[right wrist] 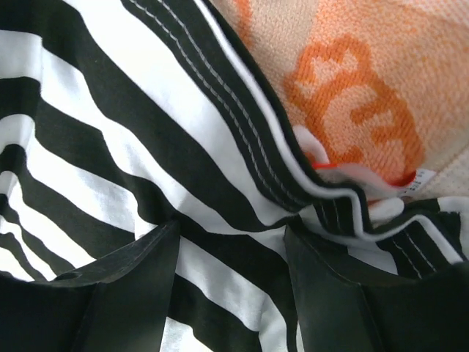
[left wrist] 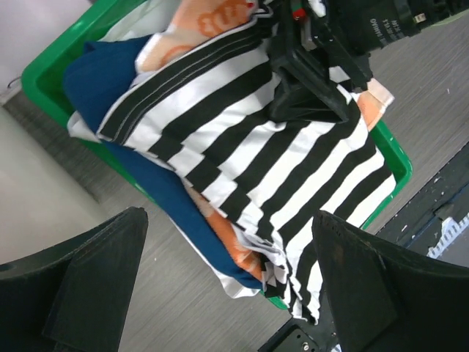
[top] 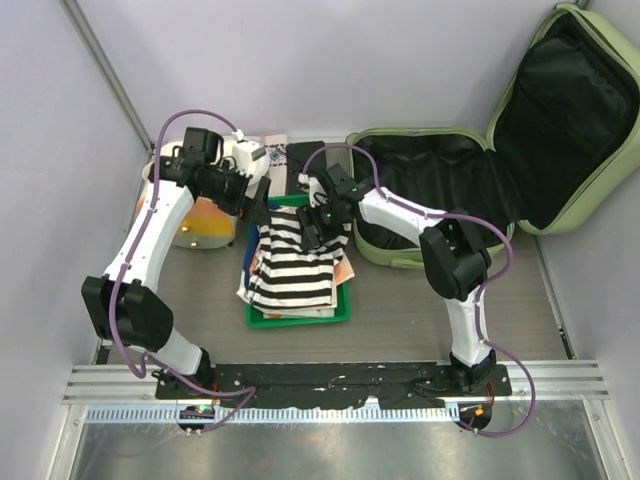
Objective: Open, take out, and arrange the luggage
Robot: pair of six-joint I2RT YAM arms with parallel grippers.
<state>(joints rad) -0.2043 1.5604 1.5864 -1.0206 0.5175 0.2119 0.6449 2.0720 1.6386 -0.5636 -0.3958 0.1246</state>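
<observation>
Nearest the arm bases, the bright green tray (top: 300,321) lay heaped with folded clothes, and a black-and-white striped shirt (top: 295,265) on top spilled over its near-left rim. Under the shirt sat a blue garment (left wrist: 110,73) and an orange-patterned cloth (right wrist: 352,95).

The right gripper (right wrist: 231,227) was down on the far end of the shirt. Its fingers stood somewhat apart with their tips sunk into the stripes. I could not tell whether a fold was really pinched between them.

The left gripper (left wrist: 231,214) hung just beside it over the tray's far-left corner, spread wide and holding nothing.

Beyond the left arm stood the cream-and-orange round container (top: 195,228). The luggage (top: 430,175) lay at the far right, zipped open, with its lid (top: 570,110) leaning back against the wall. Only black lining showed inside.

The likely trouble was in the pile. A shallow bite on one layer could slip once the shirt was raised. A deep bite could catch the orange cloth and pull it out as well. The overhanging shirt could also slide off the rim onto the table. With both wrists so close together, any sideways move risked a knock.
</observation>
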